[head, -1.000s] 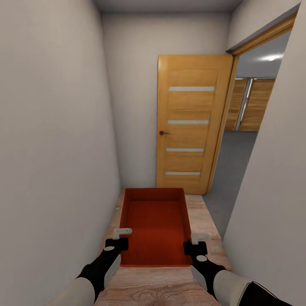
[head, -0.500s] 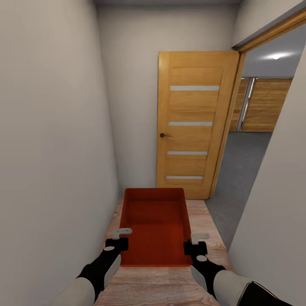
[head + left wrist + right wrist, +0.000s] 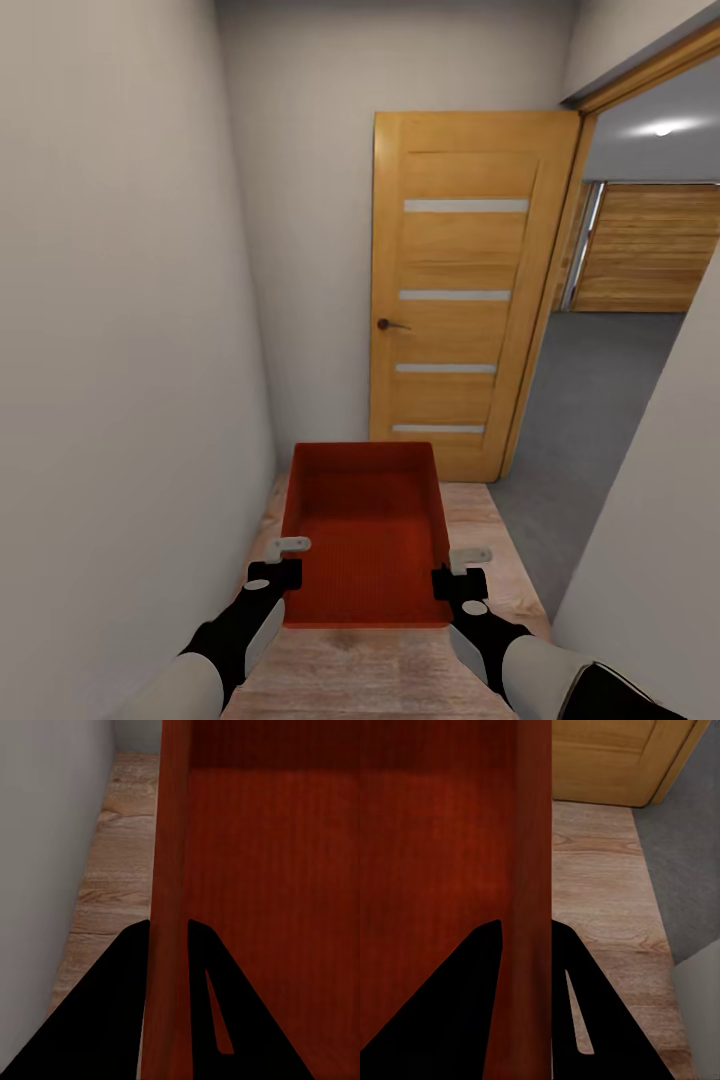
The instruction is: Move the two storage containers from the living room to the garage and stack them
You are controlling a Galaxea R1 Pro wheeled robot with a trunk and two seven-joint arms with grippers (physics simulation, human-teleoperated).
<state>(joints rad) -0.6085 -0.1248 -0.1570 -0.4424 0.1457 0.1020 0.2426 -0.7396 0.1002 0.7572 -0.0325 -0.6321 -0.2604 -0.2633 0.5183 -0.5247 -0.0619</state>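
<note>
An orange-red storage container (image 3: 365,530) hangs level in front of me, carried between both arms above a wood plank floor. My left gripper (image 3: 285,560) is shut on its left wall (image 3: 169,870), one finger on each side of the thin wall. My right gripper (image 3: 460,568) is shut on its right wall (image 3: 534,855) in the same way. The box is empty inside. Beyond the doorway at right lies the dark grey floor (image 3: 600,390) of the garage.
I am in a narrow hallway with a pale wall (image 3: 120,350) close on the left and another (image 3: 660,540) close on the right. An open wooden door (image 3: 455,290) stands ahead against the end wall. Wood-panelled garage doors (image 3: 650,250) show through the opening.
The whole view has shifted: the door and doorway look larger and nearer, and more grey floor shows at right. The container and both grippers keep the same pose.
</note>
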